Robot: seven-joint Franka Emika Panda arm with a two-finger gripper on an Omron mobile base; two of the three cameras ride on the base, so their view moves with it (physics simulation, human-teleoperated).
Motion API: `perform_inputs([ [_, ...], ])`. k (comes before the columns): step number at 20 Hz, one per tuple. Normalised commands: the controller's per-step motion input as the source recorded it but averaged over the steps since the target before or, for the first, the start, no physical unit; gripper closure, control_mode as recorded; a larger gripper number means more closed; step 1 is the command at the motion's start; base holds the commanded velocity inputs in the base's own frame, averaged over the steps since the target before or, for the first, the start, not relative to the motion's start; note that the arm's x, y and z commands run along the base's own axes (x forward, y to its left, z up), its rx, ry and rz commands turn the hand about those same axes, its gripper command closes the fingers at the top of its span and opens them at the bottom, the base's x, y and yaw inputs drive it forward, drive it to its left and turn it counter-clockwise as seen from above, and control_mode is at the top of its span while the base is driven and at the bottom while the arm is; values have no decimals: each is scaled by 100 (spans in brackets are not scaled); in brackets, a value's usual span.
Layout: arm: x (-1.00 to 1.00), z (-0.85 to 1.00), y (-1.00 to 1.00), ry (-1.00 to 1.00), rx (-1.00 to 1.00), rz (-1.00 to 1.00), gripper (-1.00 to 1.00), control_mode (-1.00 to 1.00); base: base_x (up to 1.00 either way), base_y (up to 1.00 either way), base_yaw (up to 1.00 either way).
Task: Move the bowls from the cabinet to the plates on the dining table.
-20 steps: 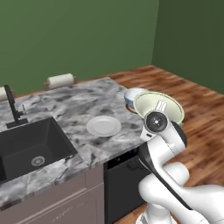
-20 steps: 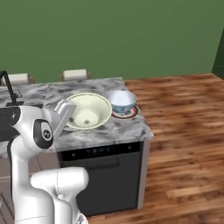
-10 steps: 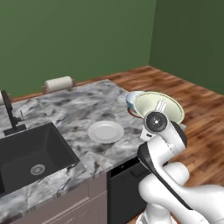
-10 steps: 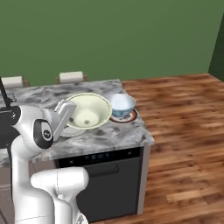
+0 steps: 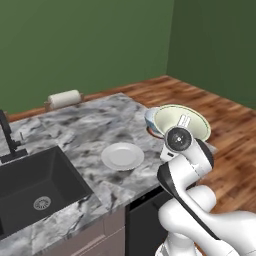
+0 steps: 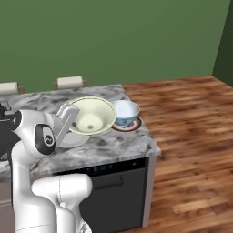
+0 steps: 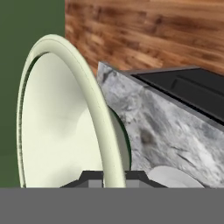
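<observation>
You are carrying the cream-green bowl [image 6: 93,116] to its plate. The gripper [image 7: 114,175] is pinched tight on the bowl's rim, and the bowl hangs in the air over the marble table [image 5: 75,127]. The blue-white bowl [image 6: 125,112] already sits on the reddish-brown plate [image 6: 129,125]. The white plate [image 5: 122,156] is bare, at about 8 o'clock from your bowl in the left base view. Next, I think you should swing over that plate, lower gently, then let go.

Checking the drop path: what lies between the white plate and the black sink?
Nothing: in the left base view, bare marble counter separates the white plate from the sink.
</observation>
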Motion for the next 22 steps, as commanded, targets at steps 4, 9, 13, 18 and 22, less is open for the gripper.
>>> perform_inputs([
  [4,0,0,0,0,0,0,100,100,39,3,-5],
  [9,0,0,0,0,0,0,100,100,15,1,-4],
  [13,0,0,0,0,0,0,100,100,0,0,0],
  [18,0,0,0,0,0,0,100,100,0,0,0],
  [22,0,0,0,0,0,0,100,100,0,0,0],
])
